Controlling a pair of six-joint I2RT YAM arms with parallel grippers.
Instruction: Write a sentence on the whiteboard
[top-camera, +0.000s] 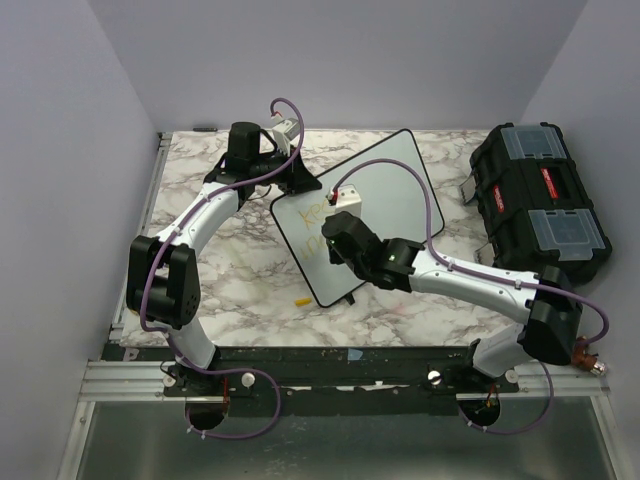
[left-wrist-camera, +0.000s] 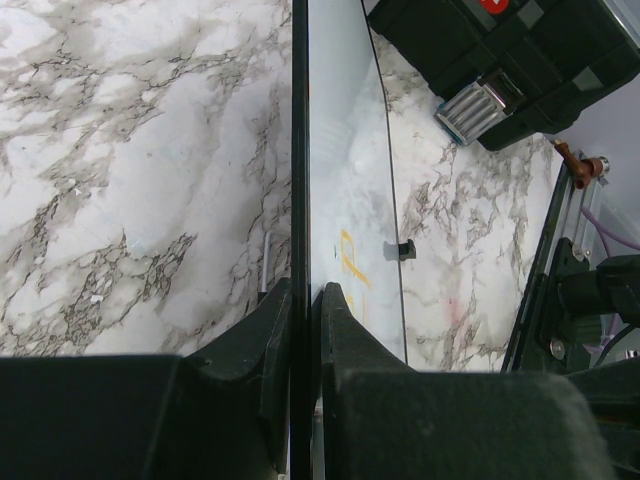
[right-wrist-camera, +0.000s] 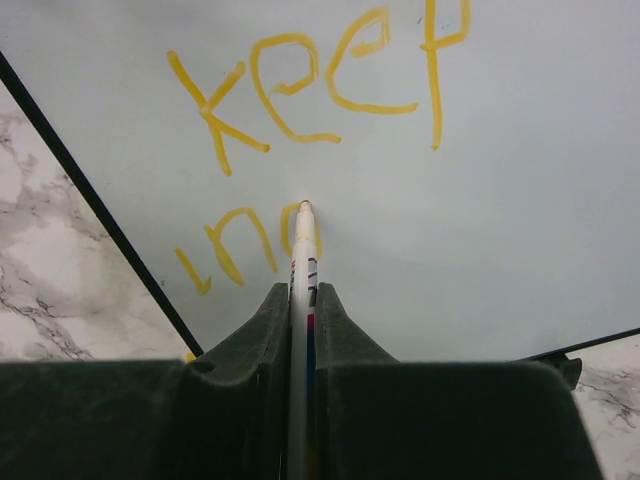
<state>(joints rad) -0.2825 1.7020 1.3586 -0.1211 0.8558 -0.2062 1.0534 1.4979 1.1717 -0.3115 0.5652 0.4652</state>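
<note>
The whiteboard (top-camera: 385, 185) lies tilted on the marble table, white with a thin black rim. My left gripper (top-camera: 298, 183) is shut on its left edge; in the left wrist view the board (left-wrist-camera: 340, 180) runs edge-on between the fingers (left-wrist-camera: 275, 330). My right gripper (top-camera: 335, 235) is shut on a white marker (right-wrist-camera: 303, 260) whose tip touches the board (right-wrist-camera: 500, 200). The sentence (right-wrist-camera: 310, 85) reads "keep" in yellow-orange, with a second line of strokes (right-wrist-camera: 235, 250) below it at the marker tip. The writing shows faintly in the top view (top-camera: 312, 225).
A black toolbox (top-camera: 535, 200) with clear lid compartments stands at the right of the table; it also shows in the left wrist view (left-wrist-camera: 500, 50). A small yellow-orange object (top-camera: 301, 300), perhaps the marker cap, lies on the marble by the board's near-left edge.
</note>
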